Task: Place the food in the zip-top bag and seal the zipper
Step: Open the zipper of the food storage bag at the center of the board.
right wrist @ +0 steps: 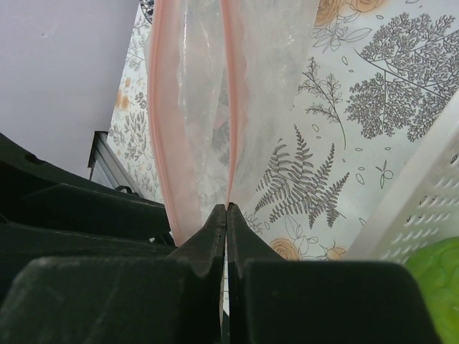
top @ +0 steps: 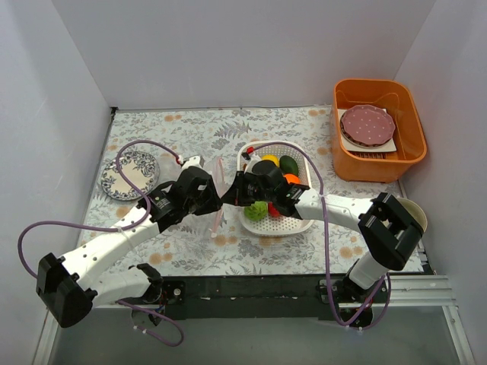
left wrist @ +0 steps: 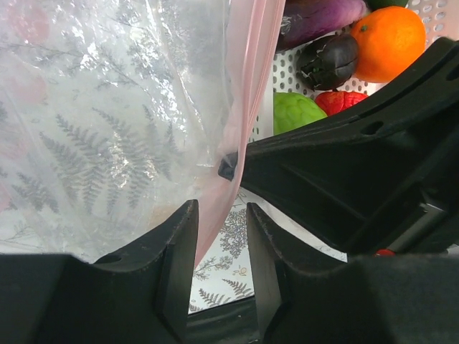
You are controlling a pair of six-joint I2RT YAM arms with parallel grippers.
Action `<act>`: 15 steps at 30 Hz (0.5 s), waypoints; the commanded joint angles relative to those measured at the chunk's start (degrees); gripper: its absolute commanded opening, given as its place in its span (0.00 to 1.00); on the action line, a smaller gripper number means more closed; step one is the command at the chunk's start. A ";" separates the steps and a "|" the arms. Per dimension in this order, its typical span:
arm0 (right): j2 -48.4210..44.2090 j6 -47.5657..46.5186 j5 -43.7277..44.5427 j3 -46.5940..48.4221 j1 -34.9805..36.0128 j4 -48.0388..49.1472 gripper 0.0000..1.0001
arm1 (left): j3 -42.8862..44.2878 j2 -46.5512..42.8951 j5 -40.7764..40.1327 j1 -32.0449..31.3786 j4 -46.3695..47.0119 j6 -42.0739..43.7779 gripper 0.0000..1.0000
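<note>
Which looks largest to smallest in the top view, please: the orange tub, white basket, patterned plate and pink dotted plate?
1. orange tub
2. white basket, partly hidden
3. patterned plate and pink dotted plate: look about alike, not ranked

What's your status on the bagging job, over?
Right end effector shut on zipper of zip-top bag. Left end effector open, astride zipper. Food in white basket, unbagged. Right arm crosses over basket.
</note>
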 commanded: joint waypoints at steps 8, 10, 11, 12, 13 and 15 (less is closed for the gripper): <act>-2.74 -1.94 0.05 3.24 -0.26 -0.37 0.01 | -0.09 2.20 -1.45 -0.30 4.47 1.57 0.29; -2.82 -1.85 -0.04 3.07 -0.26 -0.46 0.01 | 0.00 2.38 -2.60 -0.30 4.38 2.10 0.26; -2.91 -1.94 -0.04 2.89 -0.26 -0.46 0.01 | 0.17 2.64 -3.03 -0.22 4.21 2.36 0.25; -3.17 -1.85 -0.04 2.72 -0.26 -0.46 0.01 | 0.35 2.82 -3.65 -0.30 3.95 2.45 0.24; -3.26 -1.85 0.13 2.63 -0.26 -0.46 0.01 | 0.52 3.08 -3.92 -0.30 3.25 2.54 0.22; -3.61 -1.94 0.31 2.28 -0.26 -0.37 0.01 | 1.05 3.70 -4.18 -0.22 2.80 2.80 0.18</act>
